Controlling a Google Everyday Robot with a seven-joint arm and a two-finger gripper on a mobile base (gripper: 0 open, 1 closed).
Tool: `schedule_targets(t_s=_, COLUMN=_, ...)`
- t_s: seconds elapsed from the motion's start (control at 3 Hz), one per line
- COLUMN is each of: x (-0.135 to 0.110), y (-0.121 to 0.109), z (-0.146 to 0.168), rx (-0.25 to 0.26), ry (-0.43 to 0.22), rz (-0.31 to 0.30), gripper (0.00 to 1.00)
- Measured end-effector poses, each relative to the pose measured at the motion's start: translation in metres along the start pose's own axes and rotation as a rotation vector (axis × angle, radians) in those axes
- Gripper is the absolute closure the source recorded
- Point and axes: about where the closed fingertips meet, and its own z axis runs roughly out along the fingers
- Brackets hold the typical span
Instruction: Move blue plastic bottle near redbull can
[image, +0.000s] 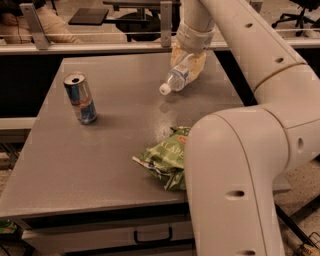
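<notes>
The blue plastic bottle (176, 80) is a small clear bottle with a white cap, tilted with the cap pointing down to the left. My gripper (188, 64) is shut on its body at the far right of the grey table (115, 165). The bottle hangs a little above the table, with its shadow below it. The redbull can (80, 98) stands upright, blue and silver, at the left side of the table, well apart from the bottle.
A crumpled green chip bag (167, 157) lies near the front middle of the table, partly behind my arm (235, 165). A metal rail (100, 47) runs behind the table's far edge. A drawer handle (152, 236) shows below the front edge.
</notes>
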Motion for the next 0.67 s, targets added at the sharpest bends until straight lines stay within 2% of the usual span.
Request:
schedule_targets(t_s=0.33, x=-0.024, y=-0.002, z=-0.016, rx=0.015, ry=-0.043, rz=0.004, gripper=1.00)
schedule_targets(t_s=0.67, x=-0.054, y=-0.003, z=-0.028, rx=0.016, ry=-0.079, rz=0.001, gripper=1.00)
